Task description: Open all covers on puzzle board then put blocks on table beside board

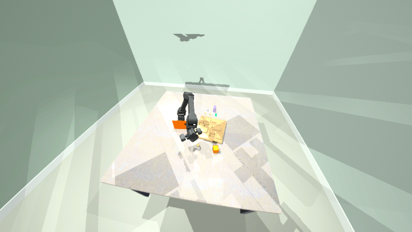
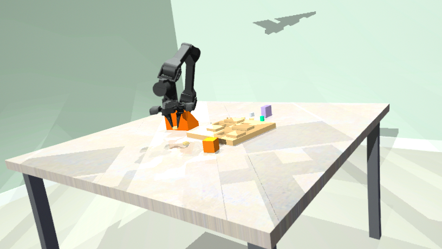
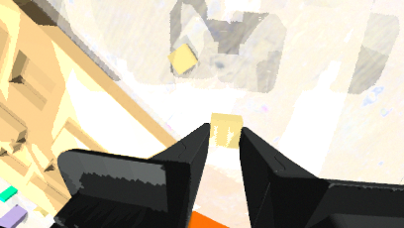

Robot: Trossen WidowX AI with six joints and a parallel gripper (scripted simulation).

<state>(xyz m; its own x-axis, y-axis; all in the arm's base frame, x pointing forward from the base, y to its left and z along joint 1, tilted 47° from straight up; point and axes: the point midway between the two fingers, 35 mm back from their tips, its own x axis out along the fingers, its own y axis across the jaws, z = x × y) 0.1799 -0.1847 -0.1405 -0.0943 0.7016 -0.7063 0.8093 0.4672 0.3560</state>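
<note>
My gripper [image 2: 174, 124] [image 3: 225, 131] is shut on a small pale yellow block [image 2: 175, 128] [image 3: 227, 123]. It holds the block over the table, off the left side of the puzzle board; the gap below is hard to judge. The wooden puzzle board [image 1: 220, 122] [image 2: 253, 134] [image 3: 104, 86] carries several raised covers and recesses; their exact states are too small to tell. Another yellow block [image 1: 198, 145] [image 2: 185, 143] [image 3: 183, 58] rests on the table in front of the board. In the top view the arm hides the fingertips and the held block.
An orange cube [image 1: 215, 149] [image 2: 210, 145] stands near the board's front corner. An orange wedge [image 1: 178, 124] [image 3: 205, 219] stands left of the board. Behind the board are a purple block [image 1: 214, 108] [image 2: 266, 111], a green piece [image 1: 215, 115] [image 2: 261, 118], a whitish piece [image 2: 251, 114] and small yellow pieces.
</note>
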